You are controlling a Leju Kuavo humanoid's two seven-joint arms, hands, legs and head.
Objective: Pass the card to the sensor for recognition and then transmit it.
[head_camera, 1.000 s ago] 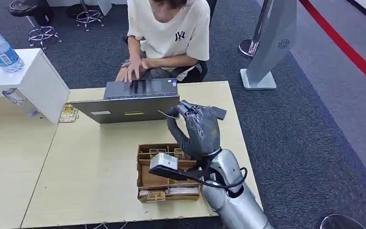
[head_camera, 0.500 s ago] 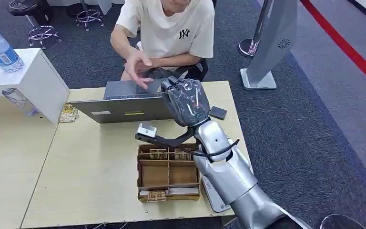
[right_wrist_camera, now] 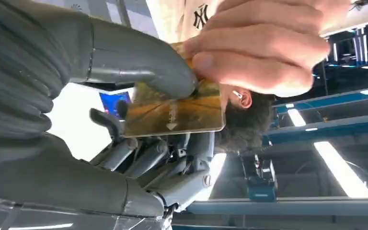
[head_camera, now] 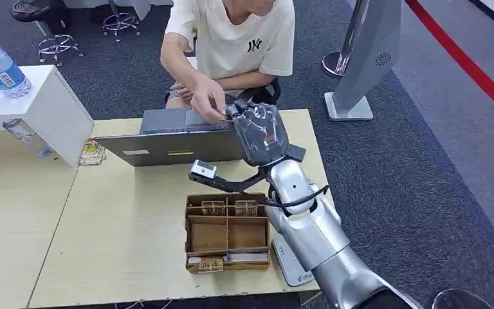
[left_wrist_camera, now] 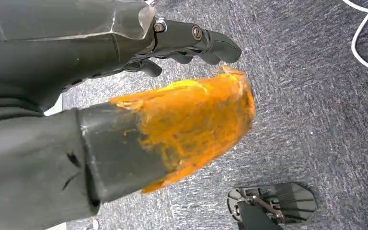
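Over the far side of the tabletop [head_camera: 135,219], the right hand [head_camera: 260,132] holds the card [right_wrist_camera: 177,112] as a person's hand [head_camera: 207,96] pinches it; its fingers [right_wrist_camera: 143,72] should release only once that pinch looks firm.

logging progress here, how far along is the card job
Nearly finished. The right hand is raised over the laptop, away from the card box. In hand: its thumb presses the card while the person's hand grips it too. Left: releasing it. Whether the sensor read it can't be told.
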